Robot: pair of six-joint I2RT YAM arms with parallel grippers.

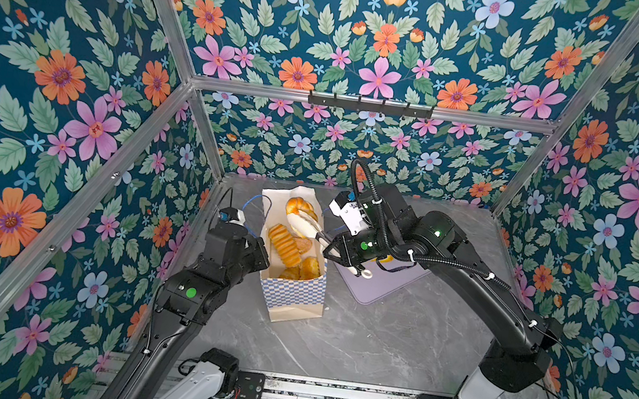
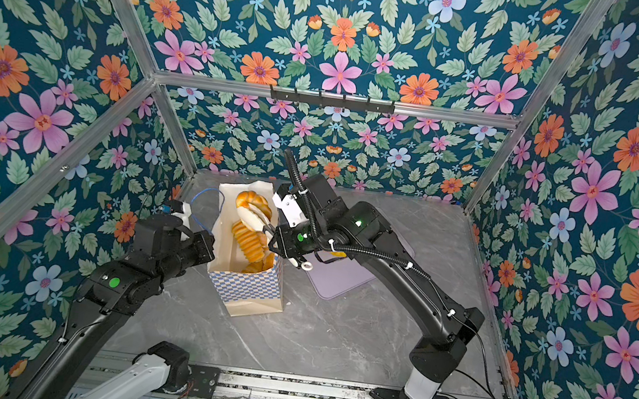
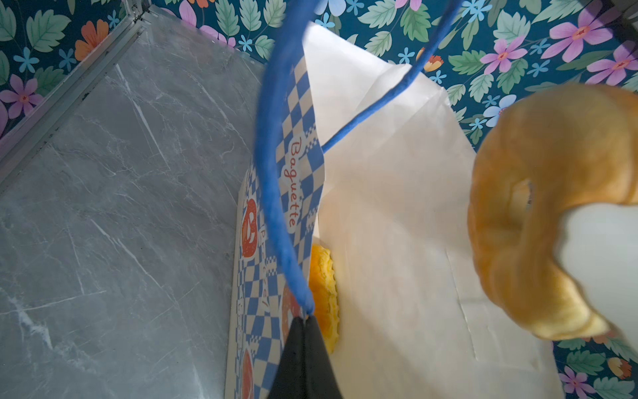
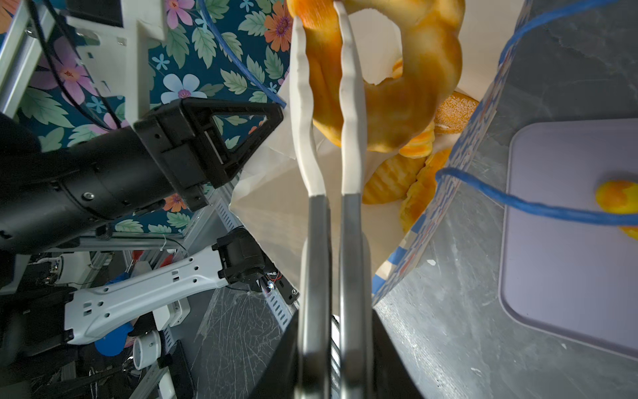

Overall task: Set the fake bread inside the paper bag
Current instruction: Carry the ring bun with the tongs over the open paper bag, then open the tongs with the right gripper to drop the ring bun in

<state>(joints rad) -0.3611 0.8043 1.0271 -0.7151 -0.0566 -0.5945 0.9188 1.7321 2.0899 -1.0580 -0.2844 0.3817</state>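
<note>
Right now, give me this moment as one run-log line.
left gripper: shut on paper bag rim | right gripper: holding tongs | tongs: gripping twisted ring at bag mouth | lavender tray: bread remaining

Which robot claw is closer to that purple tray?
Right. The right gripper, holding tongs, hangs by the tray, beside the paper bag; the left gripper pinches the bag's far rim, across the bag from the tray.

Got the bread ring pinched in the tongs right over the bag mouth, more loaves inside below the tips, tray under the handle end with one roll on it.
</note>
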